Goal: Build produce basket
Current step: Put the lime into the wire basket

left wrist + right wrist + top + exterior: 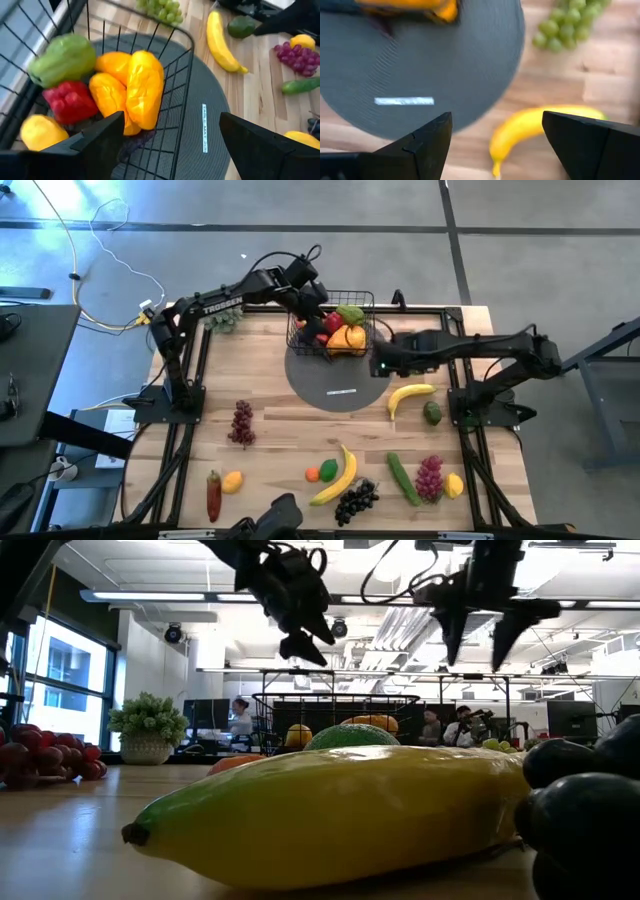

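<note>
While the basket [332,330] sits on the far part of the grey round mat [340,380], at the table's far middle, it already holds a green piece, a red pepper [69,100], yellow-orange peppers [131,90] and a lemon [42,132]. So the filling step is part done, with plenty of produce loose on the wood.

The left gripper [312,305] hangs over the basket's left side, fingers [97,142] spread wide apart with nothing between them; looks like a drop-off point rather than a pick.

The right gripper [385,365] hovers at the mat's right edge, fingers [427,137] apart and empty. Its wrist view looks straight down on the banana [410,394] lying just beside the mat, so that is likely the next pick. An avocado [432,412] lies just right of the banana and green grapes [565,25] lie a little farther off.

Next move, by my guess: the right arm lowers over the banana's middle, fingers across its narrow width, closes, then lifts over the wire rim. The banana is long, so it may need to go in along the basket's longer side or rest on top.

Still out on the near part of the table: red grapes [241,423], a red chili pepper [214,493], a small lemon [233,480], an orange [313,474], a second banana [338,478], black grapes [356,500], a cucumber [404,478], and purple grapes [429,476].
</note>
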### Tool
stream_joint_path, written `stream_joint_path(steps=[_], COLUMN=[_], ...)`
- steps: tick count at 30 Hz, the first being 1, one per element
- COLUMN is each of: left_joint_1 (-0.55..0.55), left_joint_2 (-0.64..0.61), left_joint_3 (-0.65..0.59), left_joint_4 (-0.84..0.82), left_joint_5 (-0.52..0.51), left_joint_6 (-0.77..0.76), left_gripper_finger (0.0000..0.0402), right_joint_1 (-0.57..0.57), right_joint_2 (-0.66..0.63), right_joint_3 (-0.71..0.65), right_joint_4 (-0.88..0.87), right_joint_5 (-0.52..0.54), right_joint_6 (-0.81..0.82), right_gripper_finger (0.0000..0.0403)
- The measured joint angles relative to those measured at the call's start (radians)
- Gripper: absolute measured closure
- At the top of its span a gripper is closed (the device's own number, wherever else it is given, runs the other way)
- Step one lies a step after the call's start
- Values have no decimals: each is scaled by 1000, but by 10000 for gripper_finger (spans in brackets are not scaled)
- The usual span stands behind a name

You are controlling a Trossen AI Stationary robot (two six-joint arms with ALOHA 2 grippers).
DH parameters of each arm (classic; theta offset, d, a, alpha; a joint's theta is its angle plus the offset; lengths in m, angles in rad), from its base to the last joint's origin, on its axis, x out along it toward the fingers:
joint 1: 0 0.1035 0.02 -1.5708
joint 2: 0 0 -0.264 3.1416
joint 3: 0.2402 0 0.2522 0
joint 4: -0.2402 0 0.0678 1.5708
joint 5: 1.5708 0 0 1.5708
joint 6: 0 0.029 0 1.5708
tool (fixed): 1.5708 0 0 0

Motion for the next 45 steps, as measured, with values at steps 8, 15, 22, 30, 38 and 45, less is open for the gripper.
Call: stream_joint_path(steps=[8,15,22,30,38,45], left_joint_1=[5,7,11,11,11,11], left_joint_2=[-74,-129,-133,-133,-133,-133], left_joint_3=[0,0,0,0,0,-1], left_joint_4=[-15,-49,-53,-55,-61,-86], left_joint_5=[0,-4,-59,-83,-83,-83], left_joint_6=[11,34,37,37,29,28], left_gripper_finger=[85,85,85,85,85,85], right_joint_1=[119,206,286,351,374,373], right_joint_2=[0,0,0,0,0,0], right_joint_3=[-53,-132,-227,-325,-412,-518], right_joint_4=[-99,-122,-122,-115,-72,54], right_joint_5=[-62,-137,-221,-272,-272,-273], right_joint_6=[173,273,367,465,516,537], right_gripper_finger=[112,112,112,112,112,112])
